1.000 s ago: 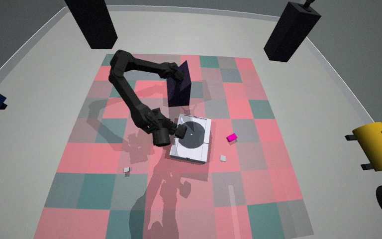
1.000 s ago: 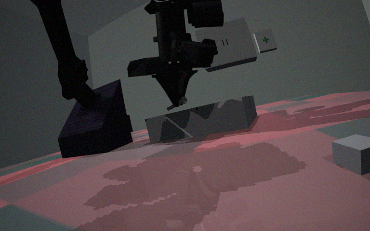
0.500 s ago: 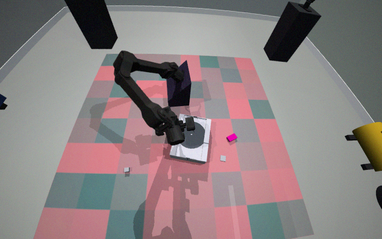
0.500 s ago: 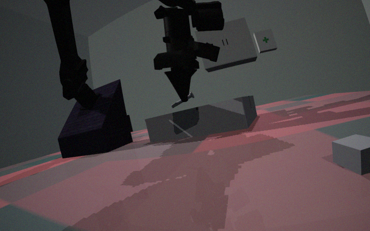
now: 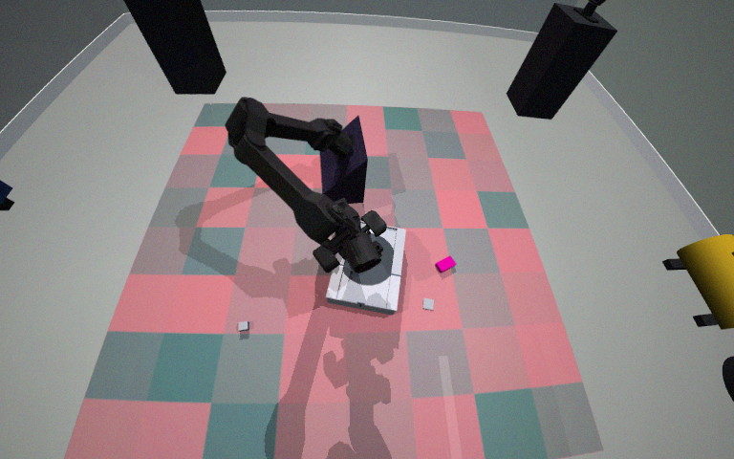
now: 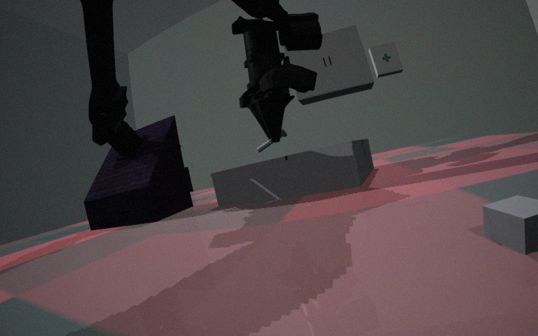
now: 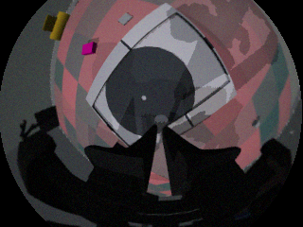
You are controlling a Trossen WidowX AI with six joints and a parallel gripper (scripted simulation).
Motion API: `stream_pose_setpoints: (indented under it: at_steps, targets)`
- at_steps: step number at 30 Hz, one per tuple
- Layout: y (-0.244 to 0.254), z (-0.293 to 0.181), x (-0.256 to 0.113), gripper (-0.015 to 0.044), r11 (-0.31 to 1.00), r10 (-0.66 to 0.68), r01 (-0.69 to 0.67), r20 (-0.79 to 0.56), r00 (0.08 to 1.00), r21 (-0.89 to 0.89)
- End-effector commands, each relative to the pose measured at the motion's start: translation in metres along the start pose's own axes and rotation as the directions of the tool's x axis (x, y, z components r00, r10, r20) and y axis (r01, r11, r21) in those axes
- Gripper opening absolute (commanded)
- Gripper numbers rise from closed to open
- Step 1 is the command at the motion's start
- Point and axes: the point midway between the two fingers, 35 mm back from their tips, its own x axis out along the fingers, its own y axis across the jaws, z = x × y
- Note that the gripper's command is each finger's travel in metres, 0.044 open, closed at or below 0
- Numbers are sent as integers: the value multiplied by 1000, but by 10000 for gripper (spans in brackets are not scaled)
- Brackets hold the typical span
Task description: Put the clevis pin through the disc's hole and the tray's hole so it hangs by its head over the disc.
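Observation:
The rimmed steel tray [image 5: 359,297] [image 6: 317,174] [image 7: 111,66] stands on the checkered surface. The dark aluminium disc [image 5: 373,277] [image 7: 161,76] lies flat inside it, with its small pale centre hole visible in the wrist view. My gripper [image 6: 276,140] [image 7: 159,128] is shut on the steel clevis pin [image 6: 264,145] [image 7: 161,119] and holds it above the tray. In the exterior view the pin is tilted far from upright, its head higher at the right. In the wrist view the head shows at the fingertips, near the disc's edge and off its hole. The tray's pin hole cannot be made out.
A magenta block [image 5: 445,264] [image 7: 88,48] and a small grey block [image 5: 428,304] [image 7: 125,19] lie beside the tray. Another small block [image 5: 243,325] lies farther left. The dark slanted arm base [image 5: 346,173] [image 6: 130,186] stands behind the tray.

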Motion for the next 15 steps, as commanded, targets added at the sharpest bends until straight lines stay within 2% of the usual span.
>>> stream_pose_setpoints:
  at_steps: [1,8,15]
  targets:
    - [8,6,-3,0,988,-32,33,6,999,-152]
    - [21,14,-6,0,923,-73,73,15,997,-379]
    - [35,21,-9,0,805,-115,109,26,993,-584]
